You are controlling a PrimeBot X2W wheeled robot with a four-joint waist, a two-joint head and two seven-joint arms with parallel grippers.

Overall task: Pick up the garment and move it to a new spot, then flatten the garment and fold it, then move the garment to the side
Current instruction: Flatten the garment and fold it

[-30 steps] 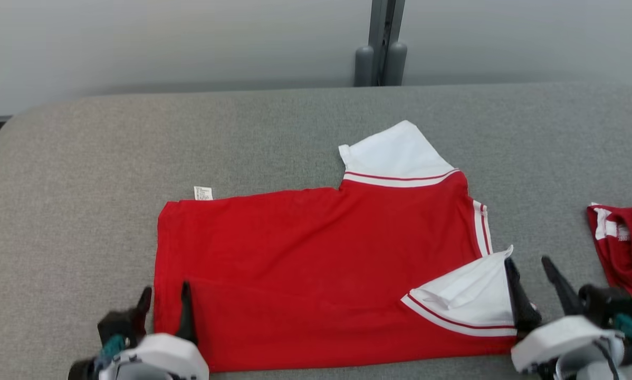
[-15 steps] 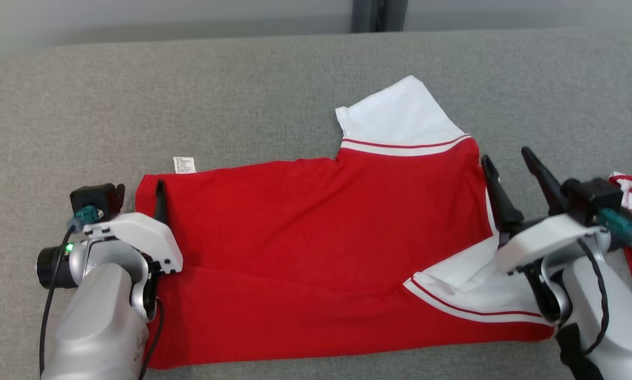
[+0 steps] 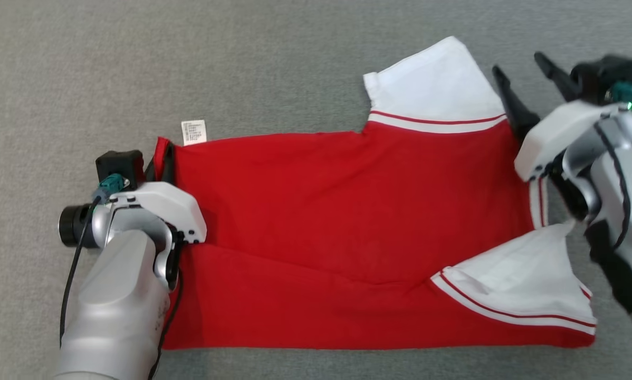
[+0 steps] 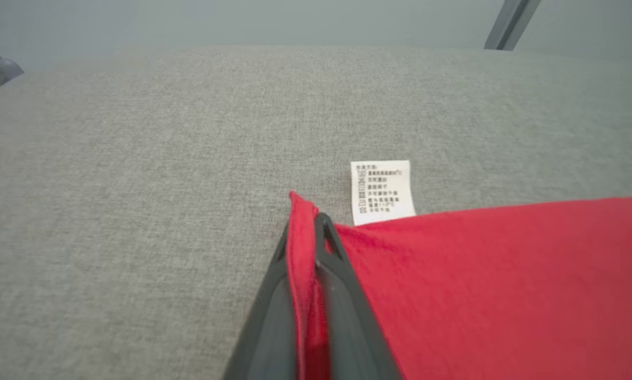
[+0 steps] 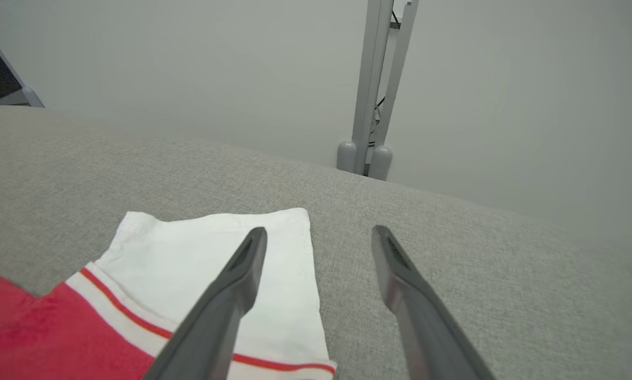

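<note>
head view: the big red short-sleeved t-shirt with white sleeves and red-and-white stripe trim point(image 3: 347, 221) lies spread across the grey woven fabric surface point(image 3: 110, 63), hem end to the robot's left, sleeves to its right. the left gripper point(image 3: 163, 155) is down at the far left corner of the hem, just beside the small white printed care label point(image 3: 193, 132). in the left wrist view its two dark fingers point(image 4: 340, 295) are pressed together with a fold of red cloth pinched between them (the red edge pokes up past the tips). over on the other side, the right gripper point(image 3: 519, 62) sits by the far white sleeve point(image 3: 432, 79), jaws wide apart with nothing between them. in the right wrist view one finger point(image 5: 231, 295) crosses the sleeve's outer edge and the other is over bare grey fabric. the near white sleeve point(image 3: 516, 279) lies folded in across the red body at the lower right. a grey upright post point(image 5: 371, 105) stands beyond the far edge of the surface.
</note>
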